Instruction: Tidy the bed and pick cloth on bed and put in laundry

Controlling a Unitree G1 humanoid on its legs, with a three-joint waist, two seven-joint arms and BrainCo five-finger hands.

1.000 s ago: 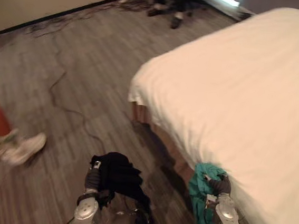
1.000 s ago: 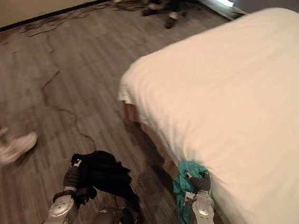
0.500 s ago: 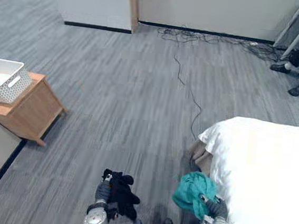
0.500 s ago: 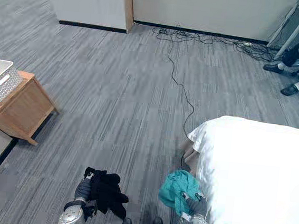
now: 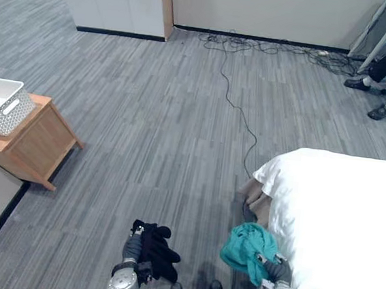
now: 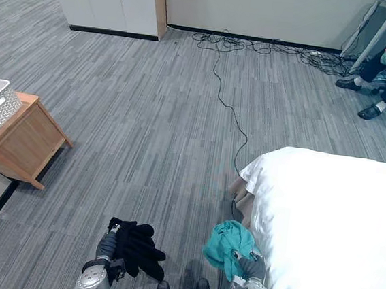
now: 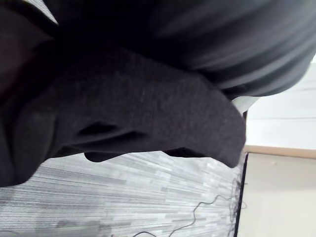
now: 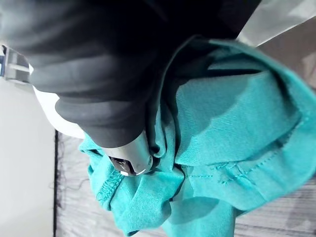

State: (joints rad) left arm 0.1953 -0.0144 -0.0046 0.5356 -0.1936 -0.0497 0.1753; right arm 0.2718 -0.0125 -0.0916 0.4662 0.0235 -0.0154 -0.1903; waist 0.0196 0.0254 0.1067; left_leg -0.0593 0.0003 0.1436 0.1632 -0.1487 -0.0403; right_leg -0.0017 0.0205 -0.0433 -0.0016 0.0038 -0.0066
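Black cloth bunched on our left hand, teal cloth clutched in our right hand, beside the smooth white bed, right

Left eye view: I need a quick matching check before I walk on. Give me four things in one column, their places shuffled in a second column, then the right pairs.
Things:
1. black cloth
2. teal cloth
3. white basket
4. bed

Places:
A. on top of the wooden side table, far to the robot's left
B. bunched in the right robot hand
C. along the robot's right side, under a white sheet
D. hanging at the left robot hand

Pairs: 1-D, 2-B, 3-A, 4-C.
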